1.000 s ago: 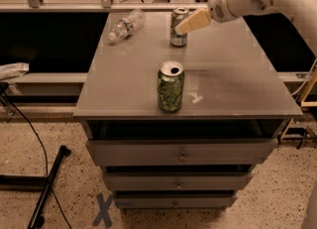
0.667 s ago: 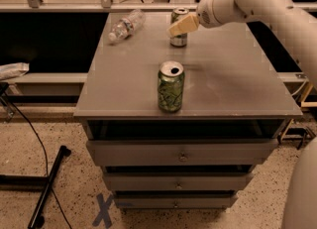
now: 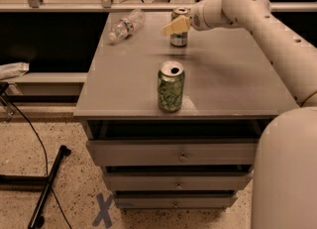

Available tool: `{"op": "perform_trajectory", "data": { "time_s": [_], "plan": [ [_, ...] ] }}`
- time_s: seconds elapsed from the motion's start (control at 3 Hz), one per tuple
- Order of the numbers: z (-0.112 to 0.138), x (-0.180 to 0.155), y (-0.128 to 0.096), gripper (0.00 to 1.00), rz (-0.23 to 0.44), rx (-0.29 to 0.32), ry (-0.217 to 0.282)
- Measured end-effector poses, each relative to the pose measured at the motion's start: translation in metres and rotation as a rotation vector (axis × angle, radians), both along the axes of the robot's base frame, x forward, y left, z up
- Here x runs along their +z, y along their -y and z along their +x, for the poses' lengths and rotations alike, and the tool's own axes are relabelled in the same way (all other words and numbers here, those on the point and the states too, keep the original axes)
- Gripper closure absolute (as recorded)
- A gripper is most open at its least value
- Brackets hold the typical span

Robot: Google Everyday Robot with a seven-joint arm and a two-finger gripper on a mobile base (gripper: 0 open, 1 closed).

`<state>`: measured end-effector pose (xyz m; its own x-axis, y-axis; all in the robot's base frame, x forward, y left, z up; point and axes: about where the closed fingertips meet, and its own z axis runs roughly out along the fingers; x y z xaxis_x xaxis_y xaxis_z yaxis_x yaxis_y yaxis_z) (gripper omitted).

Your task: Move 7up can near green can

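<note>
Far left corner of the grey flat-topped drawer cabinet (image 3: 237, 79): a clear plastic bottle (image 3: 126, 25) lies on its side, well apart from both cans.

Centre, close to the near edge: the green can (image 3: 171, 88), a mottled green soda can with a silver top, stands upright and alone. There is bare top all round it, widest to its right.

Far centre: my gripper (image 3: 174, 25), tan-tipped on a white arm, hangs at the upper body of the 7up can (image 3: 179, 39). This pale metal soda can with a silver top stands upright by the far edge. The gripper covers part of its left face. It is not clamped on the can. Closed or parted: cannot tell from here. Contact with the can is not clear either.

Step in hand, as I judge it: get a firm hold on the 7up can.
- Grip it mid-body and square, so it does not tip off the far edge.
- Lift only enough to clear the top.

Room: the straight lane from the 7up can toward the near edge is blocked by the green can.
- Set it down to the right of the green can, or just behind it.
- Keep off the near edge, where the green can sits close.
- My arm comes in from the right, so the right side leaves the easiest way out.
</note>
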<state>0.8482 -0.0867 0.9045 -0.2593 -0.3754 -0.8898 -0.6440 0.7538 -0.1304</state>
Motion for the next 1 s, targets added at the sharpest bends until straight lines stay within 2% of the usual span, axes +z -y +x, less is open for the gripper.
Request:
{"op": "perform_trajectory", "data": {
  "time_s": [0.33, 0.67, 1.0],
  "plan": [
    [0.016, 0.004, 0.003, 0.17, 0.069, 0.006, 0.031],
    [0.021, 0.010, 0.006, 0.41, 0.129, 0.035, 0.053],
    [0.005, 0.025, 0.014, 0.72, 0.119, 0.124, 0.054]
  ]
}}
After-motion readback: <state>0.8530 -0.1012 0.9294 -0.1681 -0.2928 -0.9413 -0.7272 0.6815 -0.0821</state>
